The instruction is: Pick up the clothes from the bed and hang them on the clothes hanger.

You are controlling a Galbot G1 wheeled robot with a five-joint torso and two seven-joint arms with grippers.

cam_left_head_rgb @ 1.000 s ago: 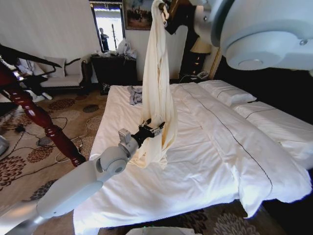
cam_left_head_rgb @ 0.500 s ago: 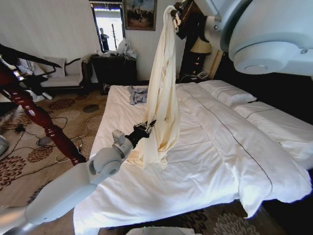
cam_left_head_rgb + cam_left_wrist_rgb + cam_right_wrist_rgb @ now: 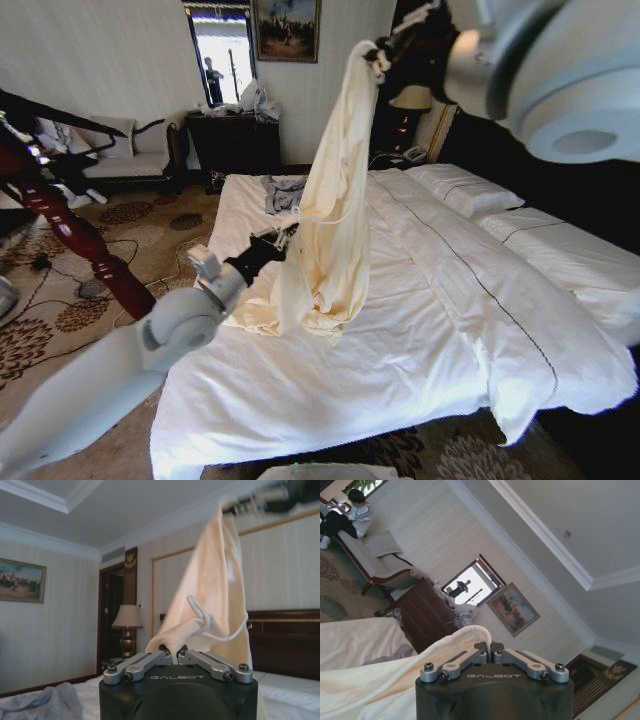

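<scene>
White bed (image 3: 420,330) fills my head view; the clothes (image 3: 335,220) hang above it, top pinched shut in my right gripper (image 3: 378,55), lower fold clamped by my left gripper (image 3: 283,236); left wrist view shows a lamp (image 3: 127,621).

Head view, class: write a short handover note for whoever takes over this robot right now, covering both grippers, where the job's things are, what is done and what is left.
Right gripper: raised high, jaws shut on the top of the cream shirt.
Left gripper: low over the bed, jaws shut on a fold of the shirt lower down.
Shirt: hanging between the two grippers, its bottom end resting on the white sheet.
Done: shirt mostly picked up off the bed.
Left: get it onto the hanger; nothing hung yet.
Grey-blue garment lies near the bed's far edge, untouched.
</scene>
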